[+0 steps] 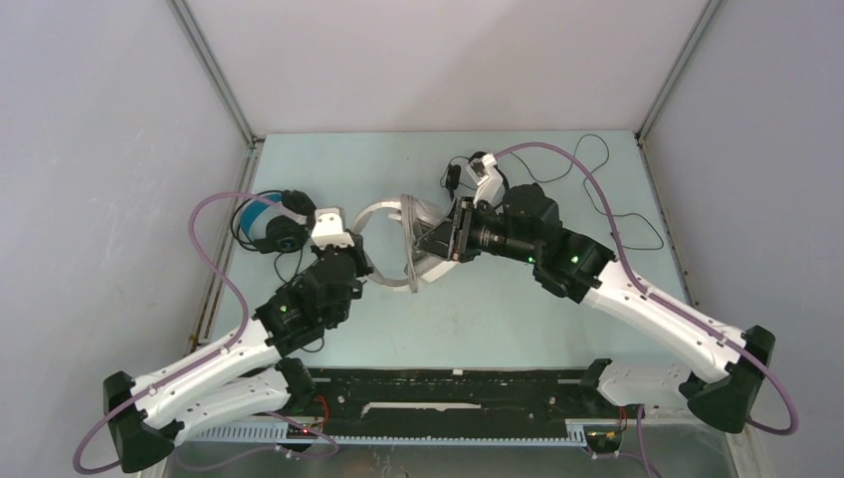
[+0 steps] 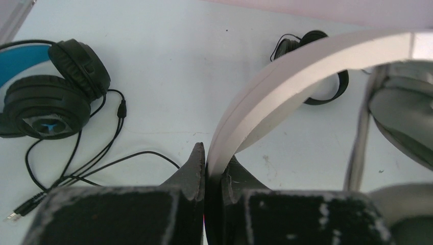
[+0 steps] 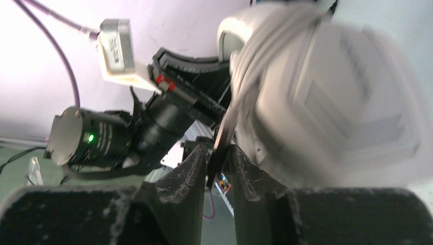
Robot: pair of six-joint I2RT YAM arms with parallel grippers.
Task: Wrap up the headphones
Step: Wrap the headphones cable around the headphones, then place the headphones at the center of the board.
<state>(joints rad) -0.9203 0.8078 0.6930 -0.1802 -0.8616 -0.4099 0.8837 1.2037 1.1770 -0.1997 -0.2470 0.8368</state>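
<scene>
The large white headset [image 1: 396, 242] is held up off the table at mid-table between both arms. My left gripper [image 1: 360, 271] is shut on its white headband [image 2: 265, 97], low on the band's left end. Its ear cup [image 2: 403, 115] hangs to the right. My right gripper [image 3: 219, 153] is slightly open around the grey cable [image 3: 250, 61], which runs in several strands over the blurred white ear cup [image 3: 337, 112]. The bulky black headset with blue lining [image 1: 271, 224] lies at the left [image 2: 48, 99]. The small black on-ear headset [image 1: 460, 175] lies at the back [image 2: 319, 71].
The bulky headset's black cable [image 2: 97, 158] trails loose toward the left arm. The small headset's thin cable [image 1: 597, 194] loops across the back right of the table. Grey walls close the left, right and back. My left arm's wrist [image 3: 127, 132] sits close to the right gripper.
</scene>
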